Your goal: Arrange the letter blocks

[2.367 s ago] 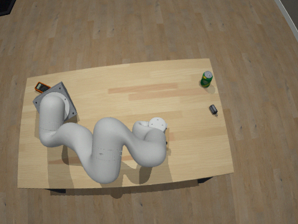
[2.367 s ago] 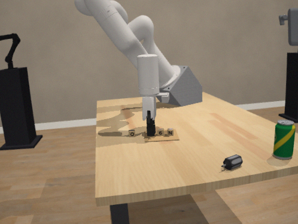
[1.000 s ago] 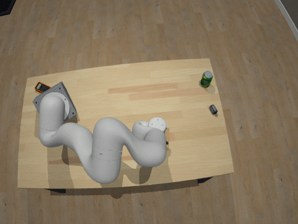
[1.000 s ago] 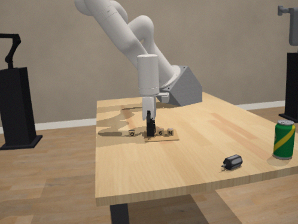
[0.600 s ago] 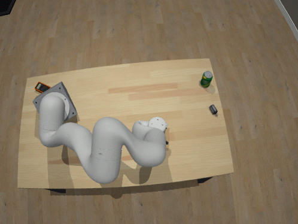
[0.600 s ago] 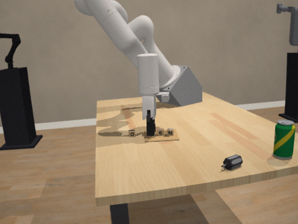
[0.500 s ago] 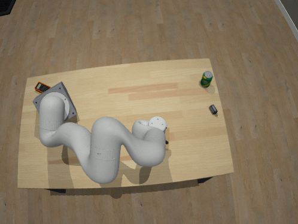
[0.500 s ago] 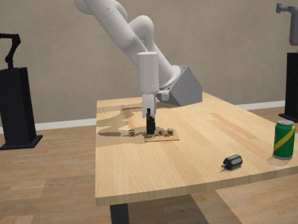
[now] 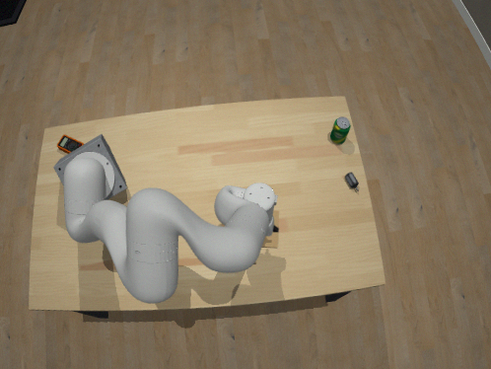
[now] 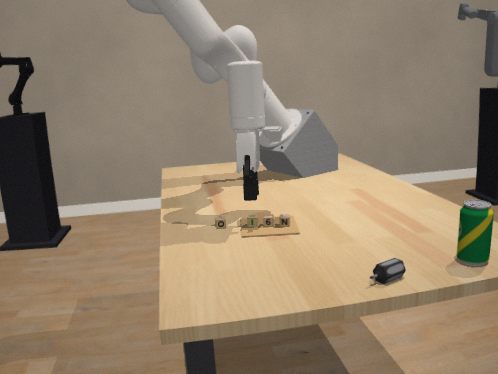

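Note:
Four small wooden blocks stand in a row in the exterior view. The block marked O [image 10: 220,223] stands on the bare table, just left of the tan mat [image 10: 273,232]. On the mat stand a block marked I [image 10: 251,222], a block whose mark reads G or 6 [image 10: 268,221], and a block marked N [image 10: 284,220], close together. My gripper [image 10: 250,196] hangs a little above the I block, partly open and empty, its fingers seen edge on. In the top view the arm covers the blocks and only a corner of the mat [image 9: 274,239] shows.
A green can [image 9: 340,129] [image 10: 474,232] stands near the table's far right corner. A small black cylinder [image 9: 351,181] [image 10: 388,271] lies beside it. An orange meter [image 9: 69,144] lies by the robot base [image 9: 110,163].

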### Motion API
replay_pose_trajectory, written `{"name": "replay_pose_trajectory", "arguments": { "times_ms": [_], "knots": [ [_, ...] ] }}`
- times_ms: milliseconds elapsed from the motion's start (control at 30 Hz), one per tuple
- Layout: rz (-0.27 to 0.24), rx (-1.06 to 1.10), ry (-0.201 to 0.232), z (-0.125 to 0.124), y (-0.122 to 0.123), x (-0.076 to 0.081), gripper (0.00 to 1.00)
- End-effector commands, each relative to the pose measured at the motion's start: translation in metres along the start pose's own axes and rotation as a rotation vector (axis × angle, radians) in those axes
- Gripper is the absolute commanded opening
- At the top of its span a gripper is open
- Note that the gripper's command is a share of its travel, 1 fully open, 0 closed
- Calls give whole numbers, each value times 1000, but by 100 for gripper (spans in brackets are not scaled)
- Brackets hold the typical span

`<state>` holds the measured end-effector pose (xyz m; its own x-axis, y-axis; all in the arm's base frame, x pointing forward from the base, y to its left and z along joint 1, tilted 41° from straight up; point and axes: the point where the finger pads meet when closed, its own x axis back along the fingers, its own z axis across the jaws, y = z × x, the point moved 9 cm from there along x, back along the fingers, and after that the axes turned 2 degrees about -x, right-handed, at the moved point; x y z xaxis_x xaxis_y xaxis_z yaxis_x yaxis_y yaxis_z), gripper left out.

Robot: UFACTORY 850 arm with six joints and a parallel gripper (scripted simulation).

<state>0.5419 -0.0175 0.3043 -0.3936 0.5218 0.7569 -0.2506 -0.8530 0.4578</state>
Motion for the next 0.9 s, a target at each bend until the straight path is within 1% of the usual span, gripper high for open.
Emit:
{"name": "replay_pose_trajectory", "arguments": {
  "times_ms": [0,100,267,300,867],
  "knots": [
    [0,0,-1,1,0,14,43],
    [0,0,-1,1,0,19,43],
    [0,0,-1,1,0,20,43],
    [0,0,-1,1,0,20,100],
    [0,0,-1,1,0,20,100]
  ]
}}
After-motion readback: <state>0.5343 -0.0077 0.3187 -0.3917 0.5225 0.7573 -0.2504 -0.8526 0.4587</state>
